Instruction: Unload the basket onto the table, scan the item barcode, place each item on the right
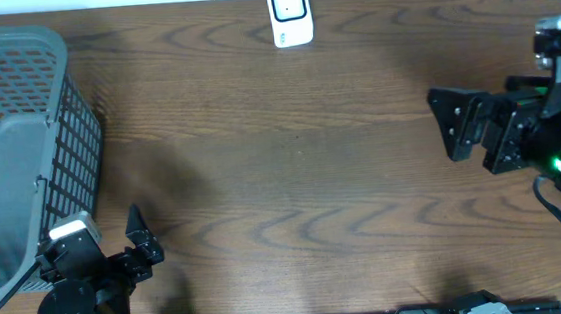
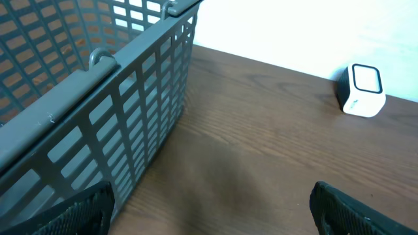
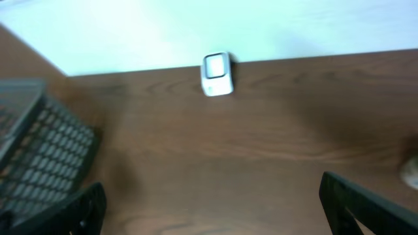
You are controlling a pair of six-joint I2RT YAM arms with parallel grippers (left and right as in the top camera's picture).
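Sitting well apart from left gripper [image 1: 142, 235] and right gripper [image 1: 442, 124], white scanner [image 1: 289, 13]

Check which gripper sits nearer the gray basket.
Left. The left gripper is open, close beside the gray basket at its lower corner; the right gripper is open, far across the table.

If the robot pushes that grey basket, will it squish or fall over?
Probably no squishing: the grey basket looks like stiff plastic mesh. It looks wide and rests flat on the wooden table, so it would likely slide, not tip. Its many holes suggest it is light.
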